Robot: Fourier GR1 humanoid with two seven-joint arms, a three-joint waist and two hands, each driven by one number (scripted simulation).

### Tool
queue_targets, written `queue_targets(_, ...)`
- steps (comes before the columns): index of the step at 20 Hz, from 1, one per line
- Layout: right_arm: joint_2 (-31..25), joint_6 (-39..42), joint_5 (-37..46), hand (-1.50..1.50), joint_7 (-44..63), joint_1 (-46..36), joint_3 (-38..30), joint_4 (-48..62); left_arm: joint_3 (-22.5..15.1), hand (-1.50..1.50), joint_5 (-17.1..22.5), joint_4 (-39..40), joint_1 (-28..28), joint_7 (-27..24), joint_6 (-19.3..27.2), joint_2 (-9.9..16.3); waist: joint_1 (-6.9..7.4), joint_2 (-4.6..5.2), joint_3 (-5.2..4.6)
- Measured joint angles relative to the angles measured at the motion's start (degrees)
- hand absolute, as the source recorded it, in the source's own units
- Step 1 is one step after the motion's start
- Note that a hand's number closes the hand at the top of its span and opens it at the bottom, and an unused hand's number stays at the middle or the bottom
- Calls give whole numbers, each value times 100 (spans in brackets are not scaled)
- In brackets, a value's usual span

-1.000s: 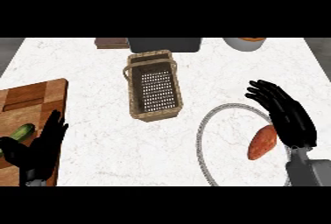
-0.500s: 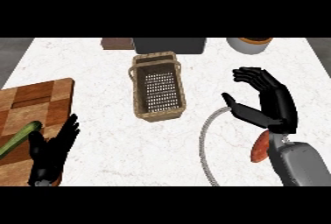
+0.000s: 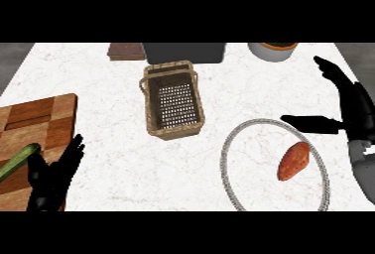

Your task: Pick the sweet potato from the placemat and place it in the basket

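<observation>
Sweet potato lies on the round placemat, right of the basket and a little nearer the robot, tilted, one end toward the far right. Untouched. Basket holds nothing visible.

Right hand hovers beyond the placemat's far right rim, fingers straight, thumb spread toward the basket; holding nothing. Left hand rests open at the lower left, over a cutting board with a green vegetable, well apart from the basket.

Judgement: sweet potato likely stiff, moderately heavy, skin dry enough to hold. Tapered ends could slip; take hold across the thick middle, fingers and thumb on opposite long sides.
</observation>
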Motion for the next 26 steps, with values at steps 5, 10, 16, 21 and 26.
queue_targets(5, -1234, 1235, -40, -150, 1332, -314, -131, -701, 13, 0, -1, -3, 83, -28, 26, -53, -97, -25, 8)
queue_targets(10, -2071, 2685, -975, -150, 2536, -631, -355, -1340, 39, 0, -3, -34, 105, -8, -2, -28, -87, -15, 14)
queue_targets(16, -2902, 3917, -2534, -150, 3339, -662, -775, -1737, -3, 0, -85, -88, 106, 2, 28, -73, -65, 10, 26)
queue_targets(21, -3504, 4133, -3508, -150, 3560, -409, -1060, -2080, 83, 0, 5, -32, 53, 83, -94, -40, -41, 25, 35)
queue_targets(26, -3714, 4108, -3871, -150, 3589, 63, -1331, -2406, 60, 0, -67, -39, 34, 38, -104, -114, 11, 44, 42)
